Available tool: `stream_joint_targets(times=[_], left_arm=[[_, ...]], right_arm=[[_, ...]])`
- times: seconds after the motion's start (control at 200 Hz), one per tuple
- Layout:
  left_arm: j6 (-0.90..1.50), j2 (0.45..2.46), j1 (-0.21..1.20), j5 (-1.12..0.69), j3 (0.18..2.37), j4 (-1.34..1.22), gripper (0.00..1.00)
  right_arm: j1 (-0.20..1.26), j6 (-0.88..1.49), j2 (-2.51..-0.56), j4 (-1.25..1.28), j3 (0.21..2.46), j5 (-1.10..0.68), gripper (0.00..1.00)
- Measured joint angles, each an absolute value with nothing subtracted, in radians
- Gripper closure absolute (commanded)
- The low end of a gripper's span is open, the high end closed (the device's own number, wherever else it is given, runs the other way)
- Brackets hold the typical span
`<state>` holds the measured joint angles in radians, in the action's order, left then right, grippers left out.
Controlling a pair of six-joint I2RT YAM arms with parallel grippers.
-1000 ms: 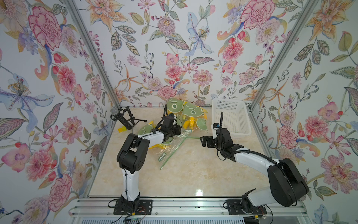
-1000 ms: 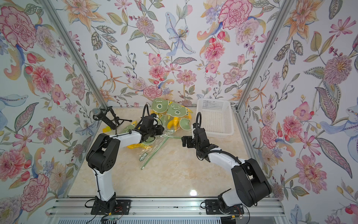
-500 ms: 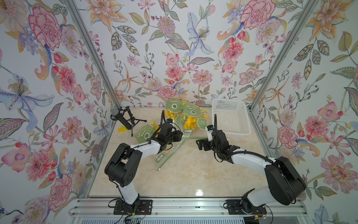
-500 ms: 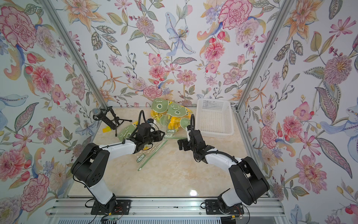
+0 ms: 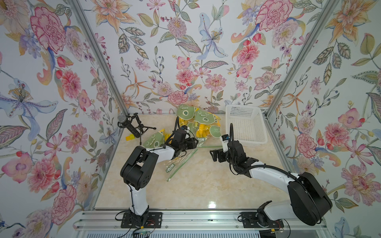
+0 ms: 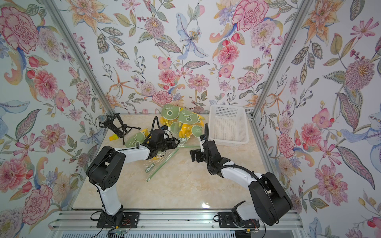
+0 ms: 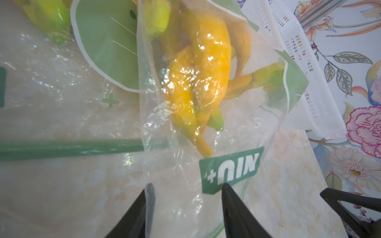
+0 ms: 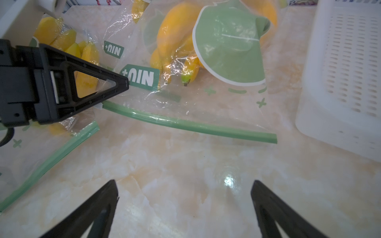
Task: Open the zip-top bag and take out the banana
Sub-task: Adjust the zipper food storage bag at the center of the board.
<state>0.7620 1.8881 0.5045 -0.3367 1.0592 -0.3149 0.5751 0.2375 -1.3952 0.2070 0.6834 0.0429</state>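
On the table (image 5: pixel 195 189) the white basket (image 5: pixel 244 125) stands at one o'clock, just beside it at twelve o'clock lies the clear zip-top bag (image 7: pixel 237 144) with the yellow banana (image 7: pixel 206 68) bunch inside, the bag's film passing between the half-parted jaws of the left gripper (image 7: pixel 186 185), while the right gripper (image 8: pixel 184 183) hangs wide open over bare table and holds nothing.

Clear crinkly zip-top bag (image 7: pixel 177 169), green NIU+ label (image 7: pixel 231 171), green zip strip (image 8: pixel 189 125) along near edge. Lying on marble tabletop (image 8: pixel 185 175) toward back. Yellow banana bunch (image 7: pixel 198 78), greenish tips, inside, showing through plastic.
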Motion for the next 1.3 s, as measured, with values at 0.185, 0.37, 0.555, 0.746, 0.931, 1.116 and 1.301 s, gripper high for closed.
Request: stream_joint_targets(times=[0.185,0.37,0.555,0.746,0.931,1.116,1.301], left_arm=[[0.783,1.858,0.508,-0.336,1.049,-0.316,0.96],[0.802,1.793,0.525,-0.334,1.018,-0.316,1.00],[0.821,1.697,0.563,-0.307,1.005,-0.263,1.00],[0.847,1.604,0.599,-0.287,0.977,-0.243,1.00],[0.862,1.549,0.608,-0.276,0.926,-0.216,1.00],[0.876,1.523,0.614,-0.277,0.916,-0.203,1.00],[0.879,1.503,0.631,-0.277,0.916,-0.201,0.98]], right_arm=[[0.597,0.170,-1.372,0.281,0.627,0.065,0.00],[0.650,0.047,-1.347,0.378,0.561,0.110,0.00],[0.729,-0.123,-1.326,0.488,0.507,0.153,0.02],[0.787,-0.270,-1.335,0.624,0.507,0.221,0.06],[0.819,-0.377,-1.369,0.724,0.508,0.282,0.09],[0.830,-0.435,-1.429,0.746,0.519,0.297,0.17],[0.832,-0.467,-1.464,0.754,0.538,0.317,0.38]])
